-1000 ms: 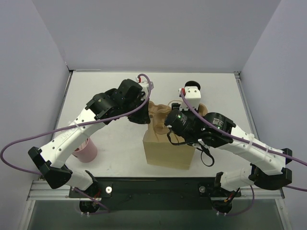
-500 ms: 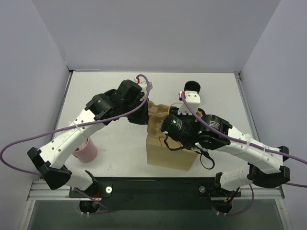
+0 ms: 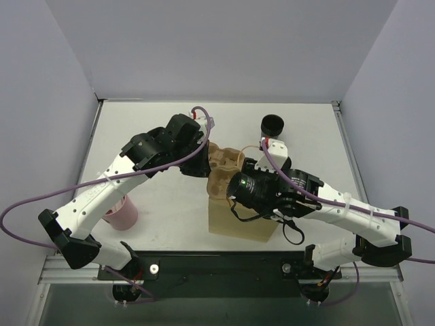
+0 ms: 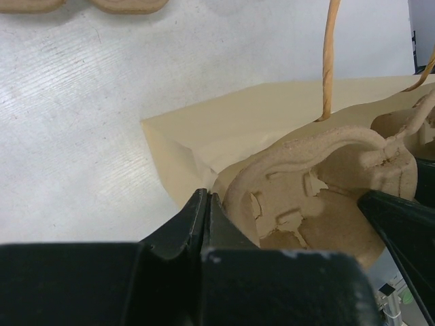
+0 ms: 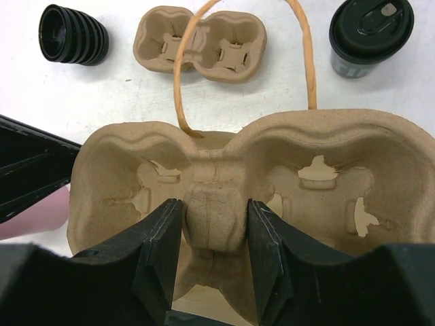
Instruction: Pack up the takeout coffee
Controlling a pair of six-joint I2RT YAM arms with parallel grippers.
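The takeout coffee (image 5: 370, 30), a small black cup with a round black lid, stands upright on the table at the back, also in the top view (image 3: 272, 125). No gripper touches it. My right gripper (image 5: 214, 210) is shut on the centre ridge of a brown pulp carrier (image 5: 340, 149) and holds it over the mouth of a brown paper bag (image 3: 234, 221). The carrier's two wells are empty. My left gripper (image 4: 205, 197) is shut on the bag's rim (image 4: 224, 129), just left of the carrier (image 4: 319, 197).
A second pulp carrier (image 5: 200, 44) lies on the table behind the bag. A ribbed black stack (image 5: 71, 34) lies on its side to its left. A pink cup (image 3: 122, 212) stands near the left arm. The bag's orange handle (image 5: 309, 61) arches up behind the held carrier.
My right wrist has shifted left and toward the near edge with the carrier, uncovering the coffee cup in the top view. The left arm has barely moved.
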